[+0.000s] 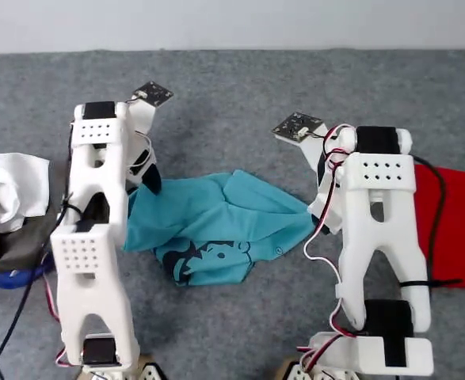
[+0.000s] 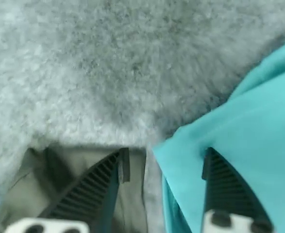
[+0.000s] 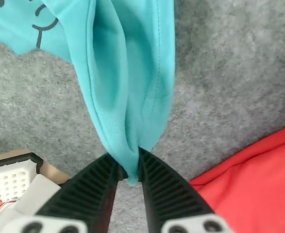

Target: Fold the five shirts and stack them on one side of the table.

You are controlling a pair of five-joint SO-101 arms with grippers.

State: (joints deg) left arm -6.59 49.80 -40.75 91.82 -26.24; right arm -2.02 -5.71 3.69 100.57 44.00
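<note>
1. High view: teal shirt (image 1: 216,226) lies crumpled mid-table between the arms. A red shirt (image 1: 454,229) is at the right, and a white shirt (image 1: 10,186) on a grey garment (image 1: 14,237) at the left.
2. Right wrist view: right gripper (image 3: 130,162) clamped on a bunched teal fold, red shirt near.
3. Left wrist view: left gripper (image 2: 166,155) fingers apart, one over the teal edge, the other over the grey garment.

You get bright, even overhead light; a soft shadow darkens the surface (image 2: 108,58) just ahead of the left tool (image 2: 166,160).
</note>
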